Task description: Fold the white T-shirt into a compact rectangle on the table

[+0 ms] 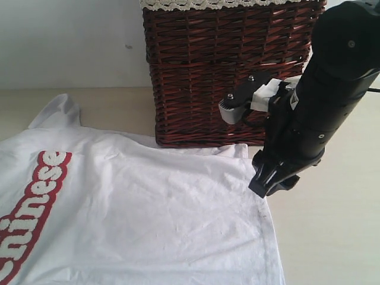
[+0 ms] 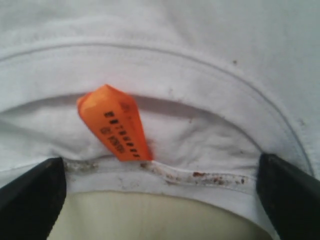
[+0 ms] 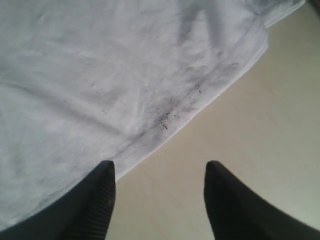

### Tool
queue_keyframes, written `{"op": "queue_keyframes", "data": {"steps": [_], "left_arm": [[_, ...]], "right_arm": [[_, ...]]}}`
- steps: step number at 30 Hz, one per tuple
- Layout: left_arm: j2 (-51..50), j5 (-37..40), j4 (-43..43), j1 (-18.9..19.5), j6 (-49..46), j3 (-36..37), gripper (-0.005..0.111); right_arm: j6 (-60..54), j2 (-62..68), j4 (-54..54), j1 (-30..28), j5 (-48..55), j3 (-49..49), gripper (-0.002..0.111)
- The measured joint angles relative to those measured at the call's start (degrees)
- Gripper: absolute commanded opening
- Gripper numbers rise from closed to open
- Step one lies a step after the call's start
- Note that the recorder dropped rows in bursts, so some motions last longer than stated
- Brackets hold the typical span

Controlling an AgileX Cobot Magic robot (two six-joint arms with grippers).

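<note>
The right hand (image 1: 270, 184) has its two black fingers (image 3: 100, 200) spread apart, and nothing is pinched between them. One finger is over the hem of the white T-shirt (image 1: 148, 219) and the other is over the bare desk (image 1: 332, 237). Little dark specks (image 3: 167, 112) dot the hem near that hand. The left hand (image 2: 160, 167) is spread wide too, with one finger on each side of the shirt's neck, and it holds nothing. An orange tag (image 2: 116, 125) sticks up inside the neck. In the exterior view the shirt lies flat on the desk at 7 o'clock, with the right hand at its 3 o'clock edge. Red and white letters (image 1: 32, 202) run along the shirt at 9 o'clock. A dark brown basket (image 1: 219, 77) with lace trim (image 1: 225, 3) stands at 12 o'clock, just behind the shirt.
</note>
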State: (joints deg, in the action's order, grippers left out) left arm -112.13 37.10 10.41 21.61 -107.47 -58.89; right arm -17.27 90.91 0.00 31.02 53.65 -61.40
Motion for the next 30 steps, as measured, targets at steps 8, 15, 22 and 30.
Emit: {"op": "queue_keyframes", "data": {"steps": [8,15,22,30], "left_arm": [[0.0,-0.1,0.0,0.0,0.0,0.0,0.105],[0.0,-0.1,-0.6,0.0,-0.5,0.0,0.105],[0.0,-0.1,-0.8,0.0,-1.4,0.0,0.105],[0.0,-0.1,-1.1,0.0,-2.6,0.0,0.105]], "right_arm": [[-17.8,0.0,3.7,0.0,-10.2,7.5,0.070],[-26.3,2.4,3.9,0.0,-16.1,8.7,0.067],[-32.3,12.1,2.8,0.0,-14.5,8.9,0.067],[-29.5,15.9,-3.0,0.0,-15.8,8.0,0.066]]}}
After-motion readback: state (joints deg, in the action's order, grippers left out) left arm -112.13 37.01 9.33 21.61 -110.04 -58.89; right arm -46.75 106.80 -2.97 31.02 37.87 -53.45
